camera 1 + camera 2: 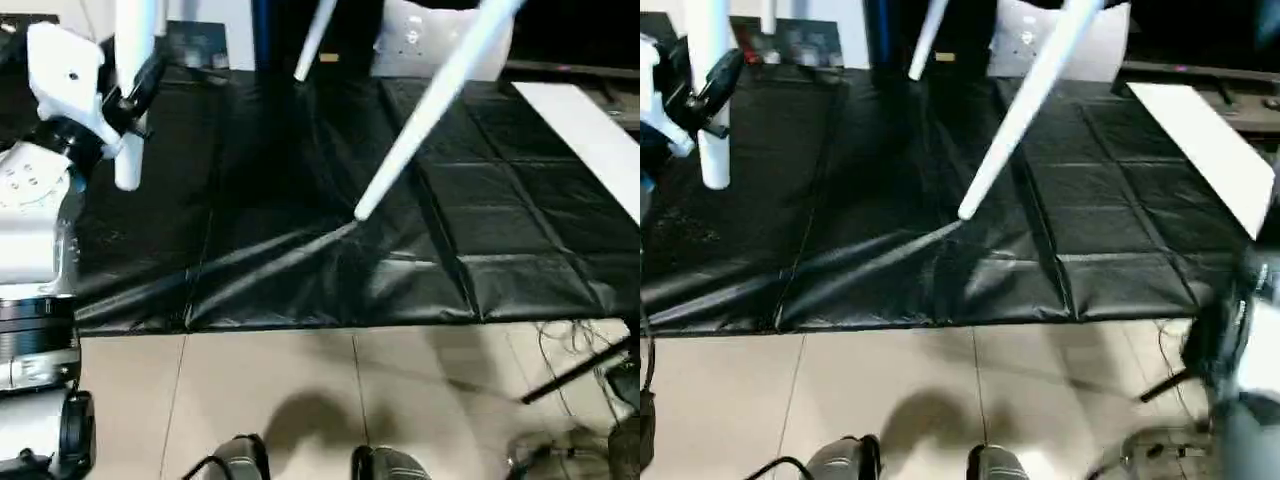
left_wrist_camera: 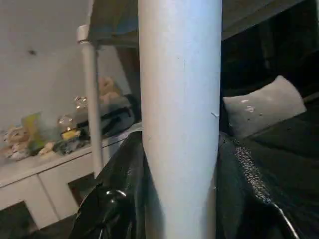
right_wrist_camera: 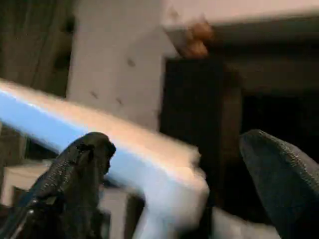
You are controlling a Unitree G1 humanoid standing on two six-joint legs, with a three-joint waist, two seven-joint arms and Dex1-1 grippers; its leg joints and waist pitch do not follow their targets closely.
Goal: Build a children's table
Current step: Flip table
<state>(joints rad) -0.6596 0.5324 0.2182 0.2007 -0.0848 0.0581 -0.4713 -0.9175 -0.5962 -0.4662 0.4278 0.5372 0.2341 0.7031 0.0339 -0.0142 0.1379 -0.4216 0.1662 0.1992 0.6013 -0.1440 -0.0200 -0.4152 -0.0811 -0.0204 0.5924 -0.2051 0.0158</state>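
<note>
My left gripper (image 1: pixel 137 92) is shut on a white tapered table leg (image 1: pixel 130 120), which hangs upright over the left of the black-covered worktable (image 1: pixel 300 270). In the left wrist view that leg (image 2: pixel 179 114) runs between my black fingers (image 2: pixel 115 199). A second leg (image 1: pixel 430 110) slants down from the upper right, its tip on the black cover. A third leg (image 1: pixel 314 40) shows farther back. In the left wrist view a further leg (image 2: pixel 90 104) joins a corner of the table top (image 2: pixel 99 20). My right gripper (image 3: pixel 184 167) is open, with a blurred white edge (image 3: pixel 149 164) between its fingers.
A flat white board (image 1: pixel 590 130) lies at the worktable's right side. Pale floor tiles (image 1: pixel 300 400) run along the worktable's near edge, with my feet (image 1: pixel 240 460) at the bottom and cables (image 1: pixel 570 340) at the right. A shelf with toys (image 2: pixel 30 139) stands behind.
</note>
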